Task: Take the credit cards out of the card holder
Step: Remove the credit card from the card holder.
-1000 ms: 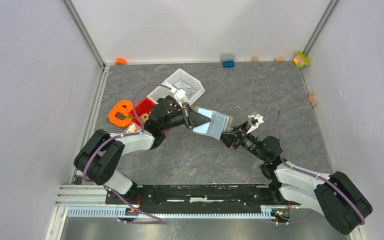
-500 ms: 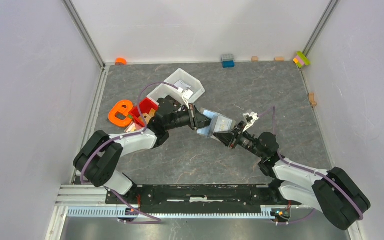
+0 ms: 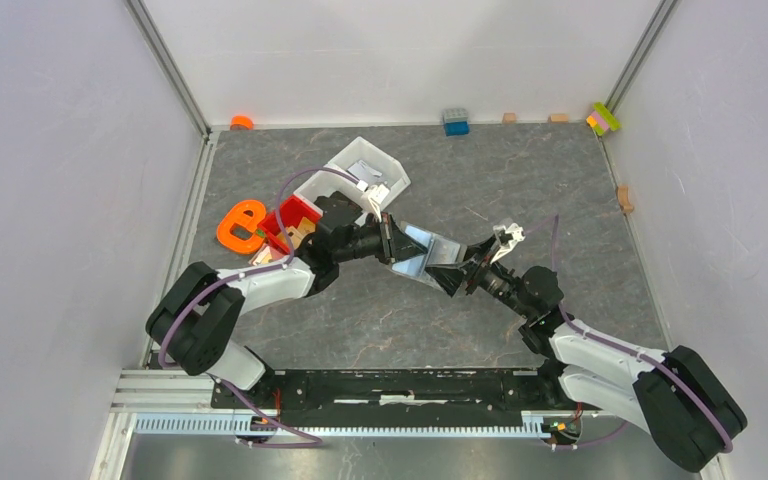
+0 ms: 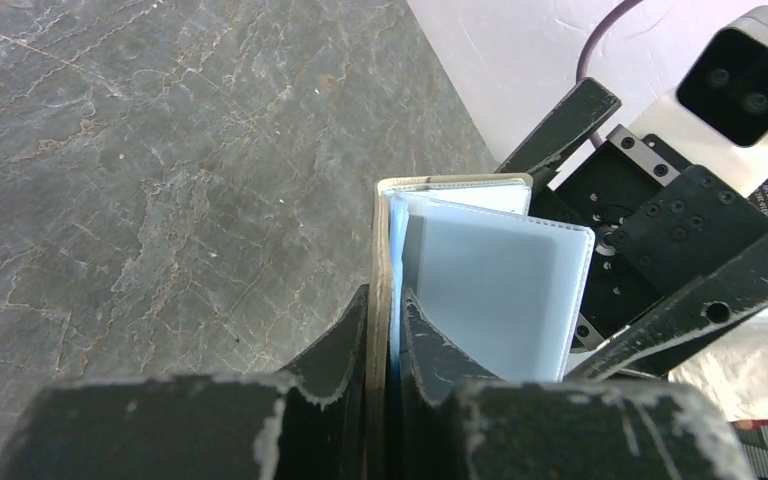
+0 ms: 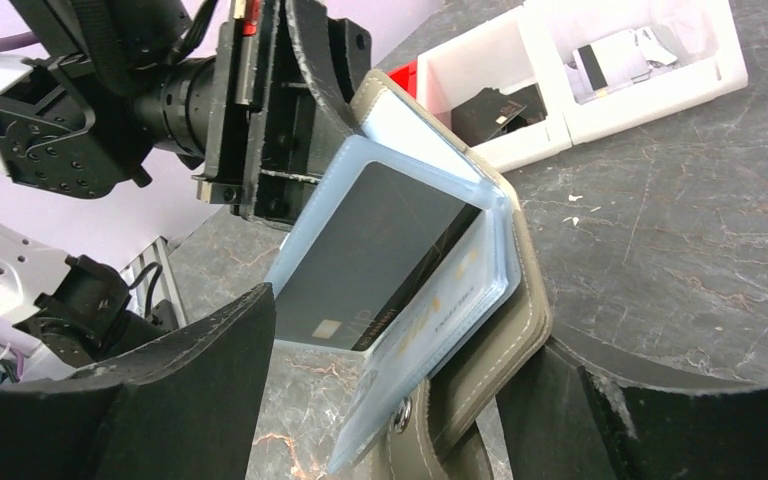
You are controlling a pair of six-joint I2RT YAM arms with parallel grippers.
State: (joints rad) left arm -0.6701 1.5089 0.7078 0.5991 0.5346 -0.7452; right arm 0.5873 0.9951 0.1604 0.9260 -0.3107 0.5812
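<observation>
The taupe card holder [image 3: 430,255] hangs open in a V above the floor between both arms. My left gripper [image 3: 392,243] is shut on one flap's edge, seen edge-on in the left wrist view [image 4: 380,250]. A pale blue credit card sleeve [image 4: 500,290] stands beside that flap. In the right wrist view the holder's other flap [image 5: 520,300] and its stack of cards [image 5: 440,330], one dark grey with a chip [image 5: 380,250], lie between the wide-open jaws of my right gripper [image 5: 410,340]. The right gripper [image 3: 452,273] straddles the holder without closing on it.
A white bin [image 3: 360,172] with small items and a red bin [image 3: 290,215] stand behind the left gripper. An orange piece [image 3: 240,226] lies left of them. A blue brick [image 3: 455,122] and small blocks [image 3: 603,118] lie along the back wall.
The holder went from lying nearly flat open to a folded V. My right gripper opened wider and now has the holder's free flap between its jaws. The left gripper turned slightly.
</observation>
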